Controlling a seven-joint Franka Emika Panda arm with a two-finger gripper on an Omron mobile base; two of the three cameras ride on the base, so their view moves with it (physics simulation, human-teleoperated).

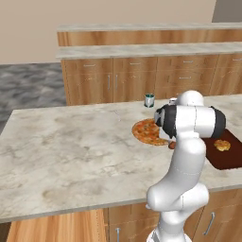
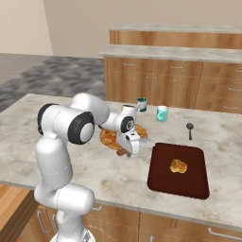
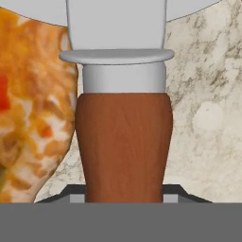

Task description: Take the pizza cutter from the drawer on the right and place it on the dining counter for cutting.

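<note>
Gripper clamps the pizza cutter by its brown handle, low over the dining counter | pizza just beside | release carelessly and your cutter could land on the pizza or roll away.

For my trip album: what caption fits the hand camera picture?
Gripper holding the pizza cutter by its wooden handle, beside the pizza on the dining counter.
</note>
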